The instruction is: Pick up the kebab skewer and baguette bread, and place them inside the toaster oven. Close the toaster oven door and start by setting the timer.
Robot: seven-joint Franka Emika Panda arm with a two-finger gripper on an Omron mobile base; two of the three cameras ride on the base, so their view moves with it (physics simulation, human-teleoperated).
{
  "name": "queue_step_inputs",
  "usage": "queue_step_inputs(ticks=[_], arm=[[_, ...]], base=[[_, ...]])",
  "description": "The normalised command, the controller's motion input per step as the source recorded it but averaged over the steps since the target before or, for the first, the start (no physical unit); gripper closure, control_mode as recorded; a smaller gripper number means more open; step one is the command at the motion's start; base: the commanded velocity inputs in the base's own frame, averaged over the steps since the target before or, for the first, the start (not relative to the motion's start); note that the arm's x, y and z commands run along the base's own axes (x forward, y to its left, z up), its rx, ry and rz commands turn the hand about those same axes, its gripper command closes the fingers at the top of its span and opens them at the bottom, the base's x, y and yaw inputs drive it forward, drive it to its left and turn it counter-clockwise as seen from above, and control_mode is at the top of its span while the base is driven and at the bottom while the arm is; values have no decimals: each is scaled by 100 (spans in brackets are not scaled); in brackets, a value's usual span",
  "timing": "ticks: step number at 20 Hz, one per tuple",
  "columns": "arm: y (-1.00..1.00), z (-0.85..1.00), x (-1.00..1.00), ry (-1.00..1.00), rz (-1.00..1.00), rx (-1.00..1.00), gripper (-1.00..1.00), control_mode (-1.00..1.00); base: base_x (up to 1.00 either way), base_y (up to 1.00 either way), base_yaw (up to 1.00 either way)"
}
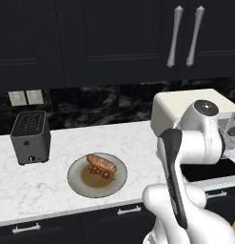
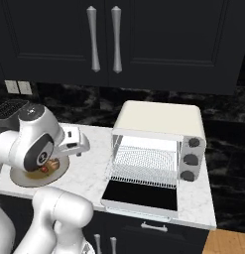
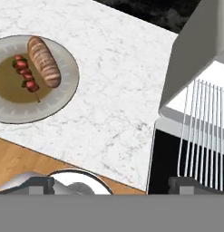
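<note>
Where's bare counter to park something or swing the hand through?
Bare marble lies between the plate and the toaster oven, and between the slot toaster and the plate. Crowded: the open toaster oven door overhangs the front edge.

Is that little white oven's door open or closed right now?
Open. The toaster oven door is folded down flat in front of the toaster oven, and the wire rack inside shows plainly.

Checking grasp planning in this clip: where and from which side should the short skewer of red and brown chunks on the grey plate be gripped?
Probably at mid-length of the short kebab skewer, coming straight down, open jaws across its thin stick. It lies flat on the round grey plate, close beside the golden-brown baguette loaf, so a side approach looks blocked; keep one finger in the narrow gap between them.
</note>
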Motion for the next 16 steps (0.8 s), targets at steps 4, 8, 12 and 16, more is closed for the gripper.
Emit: queue_step_inputs(ticks=[4, 8, 12, 16], arm=[[100, -9, 23, -2, 1, 0, -100, -100], [100, -43, 52, 0, 0, 0, -100, -100], [72, -72, 70, 2, 0, 0, -100, -100], [8, -75, 52, 12, 12, 0, -100, -100]], base=[[0, 0, 0], [0, 0, 0], [0, 0, 0], [0, 0, 0]])
